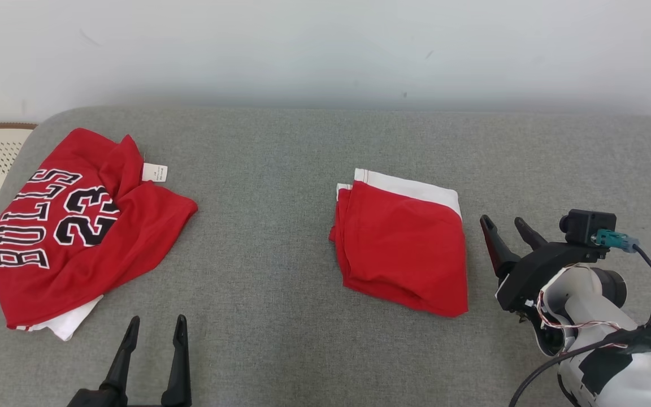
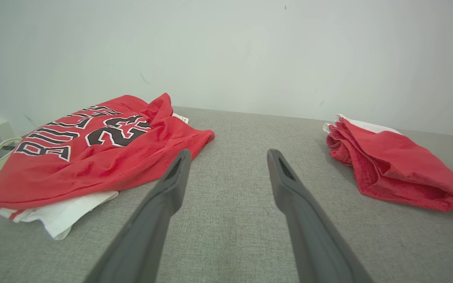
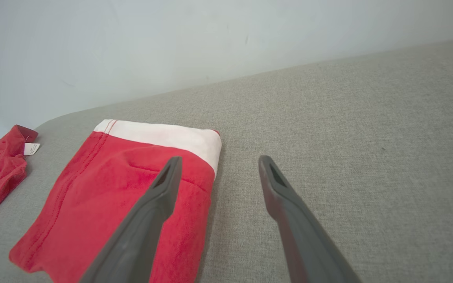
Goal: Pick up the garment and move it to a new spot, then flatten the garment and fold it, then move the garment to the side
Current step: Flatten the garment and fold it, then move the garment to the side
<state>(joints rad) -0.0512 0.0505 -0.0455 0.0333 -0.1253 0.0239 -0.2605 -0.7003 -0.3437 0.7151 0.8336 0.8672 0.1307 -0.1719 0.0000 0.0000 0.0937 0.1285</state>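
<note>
Folded red garment [image 1: 402, 249] is laid right of centre on grey fabric surface [image 1: 280, 169]; right claw [image 1: 502, 221] is held spread wide, empty, just beside it. Left claw [image 1: 156, 319] is likewise spread, empty. Right claw is best moved left onto the garment's right edge, to close on it.

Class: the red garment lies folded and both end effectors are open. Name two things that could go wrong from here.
1. The right end effector stands open close beside the folded garment; a finger could catch its edge and spoil the fold.
2. Moved left, it might land on the crumpled jersey.
</note>
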